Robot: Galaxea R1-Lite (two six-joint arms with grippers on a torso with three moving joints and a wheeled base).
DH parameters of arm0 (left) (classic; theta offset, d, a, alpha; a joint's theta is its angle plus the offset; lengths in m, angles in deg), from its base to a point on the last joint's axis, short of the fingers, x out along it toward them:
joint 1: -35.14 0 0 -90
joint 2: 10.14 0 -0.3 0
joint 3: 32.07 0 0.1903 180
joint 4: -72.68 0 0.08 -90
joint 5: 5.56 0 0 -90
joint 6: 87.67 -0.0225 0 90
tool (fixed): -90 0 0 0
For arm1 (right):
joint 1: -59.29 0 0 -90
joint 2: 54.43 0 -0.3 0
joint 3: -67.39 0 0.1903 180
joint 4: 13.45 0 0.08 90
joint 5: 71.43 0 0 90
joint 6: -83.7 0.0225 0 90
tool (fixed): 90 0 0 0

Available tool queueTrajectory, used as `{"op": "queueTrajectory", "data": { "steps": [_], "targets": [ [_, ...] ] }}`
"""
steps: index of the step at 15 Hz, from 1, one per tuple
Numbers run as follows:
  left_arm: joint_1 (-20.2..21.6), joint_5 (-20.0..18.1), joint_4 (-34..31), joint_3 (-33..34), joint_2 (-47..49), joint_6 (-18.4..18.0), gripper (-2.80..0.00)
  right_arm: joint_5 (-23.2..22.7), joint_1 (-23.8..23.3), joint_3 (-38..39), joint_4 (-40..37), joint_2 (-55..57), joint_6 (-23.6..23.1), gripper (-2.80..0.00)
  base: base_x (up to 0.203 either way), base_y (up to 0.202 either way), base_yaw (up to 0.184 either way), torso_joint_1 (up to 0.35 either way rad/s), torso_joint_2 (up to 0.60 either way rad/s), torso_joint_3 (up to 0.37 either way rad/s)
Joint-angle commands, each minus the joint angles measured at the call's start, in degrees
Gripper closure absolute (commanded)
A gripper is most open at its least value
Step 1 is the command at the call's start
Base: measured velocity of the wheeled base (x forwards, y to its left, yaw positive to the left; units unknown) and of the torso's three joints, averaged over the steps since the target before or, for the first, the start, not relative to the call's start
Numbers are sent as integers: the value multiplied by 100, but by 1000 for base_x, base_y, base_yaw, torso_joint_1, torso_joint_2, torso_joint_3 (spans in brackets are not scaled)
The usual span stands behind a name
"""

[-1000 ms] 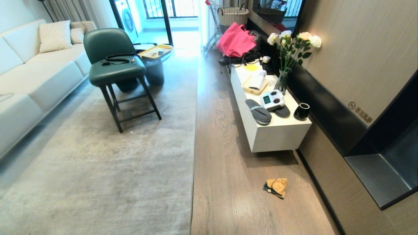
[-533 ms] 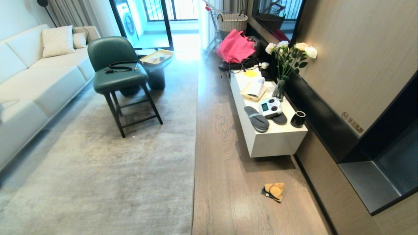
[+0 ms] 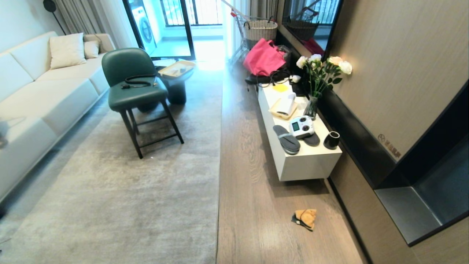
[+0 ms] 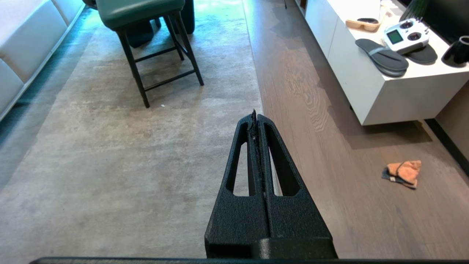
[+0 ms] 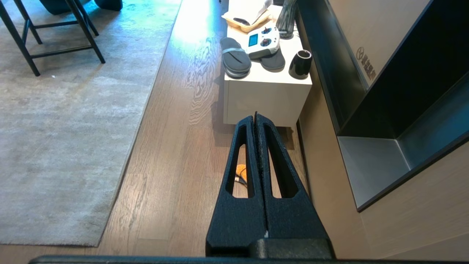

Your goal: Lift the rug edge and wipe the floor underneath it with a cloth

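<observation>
- Whole scene has slid in the head view; camera moved, objects haven't.
- Left gripper (image 4: 255,116) clenched, empty, level above the rug edge (image 4: 259,106).
- Right gripper (image 5: 255,118) clenched, empty; cloth (image 5: 241,171) on the floor (image 5: 172,146) beneath.

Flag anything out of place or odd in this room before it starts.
Two things. The cloth lies crumpled on the bare floor near the white cabinet, apart from the rug edge, which lies flat. A pair of grey slippers sits on the cabinet top beside a white controller, an odd spot for footwear. Nothing looks spilled or broken.
</observation>
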Motion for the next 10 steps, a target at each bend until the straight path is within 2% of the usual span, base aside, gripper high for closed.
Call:
{"op": "queueTrajectory", "data": {
  "steps": [1,10],
  "targets": [
    [1,1,1,0,0,-1,0,-3,2,0,-3,7,-5,0,0,0,0,154,-346,-194],
    [1,1,1,0,0,-1,0,-3,2,0,-3,7,-4,0,0,0,0,148,-337,-190]
  ]
}}
